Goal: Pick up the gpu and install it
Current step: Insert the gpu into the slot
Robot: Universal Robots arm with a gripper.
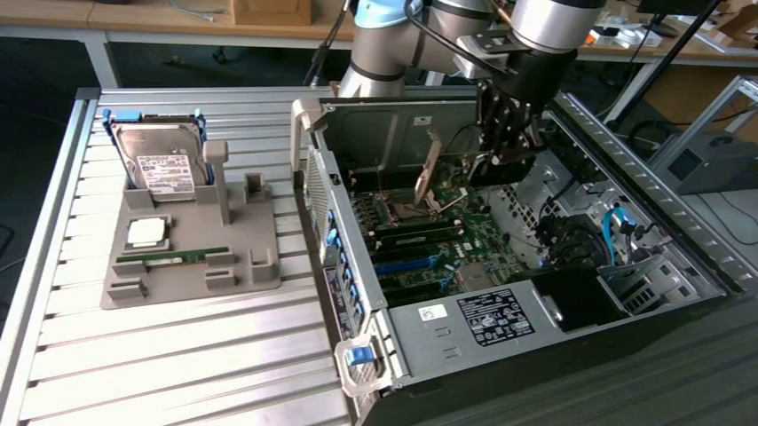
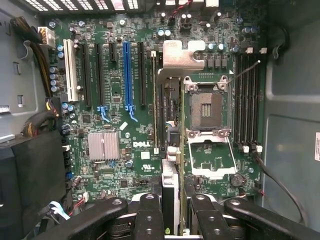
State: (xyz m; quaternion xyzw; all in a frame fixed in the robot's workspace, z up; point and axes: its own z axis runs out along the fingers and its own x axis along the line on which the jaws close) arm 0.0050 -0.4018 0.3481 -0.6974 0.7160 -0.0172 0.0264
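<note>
- Wrist view: my hand (image 2: 171, 207) pinches the gpu (image 2: 169, 165) edge-on between its fingers.
- Gpu's long axis runs parallel to the motherboard (image 2: 125, 125) slots, hanging above them, not seated.

A workshop seen from above; the foreground is a work table (image 1: 177, 355) topped with ribbed silver aluminium slats running from nine o'clock towards three o'clock; at twelve o'clock, along the far side, a long wooden bench (image 1: 154, 27) on pale metal legs holds a cardboard box (image 1: 275, 11) and loose cables; the floor (image 1: 35, 98) beneath it, at ten o'clock, is dark and shadowed; at two to three o'clock stands an aluminium profile frame (image 1: 722, 115) before a wooden panel, with a grey box (image 1: 716, 160) below; lighting is even, bright and without hard shadows.
</note>
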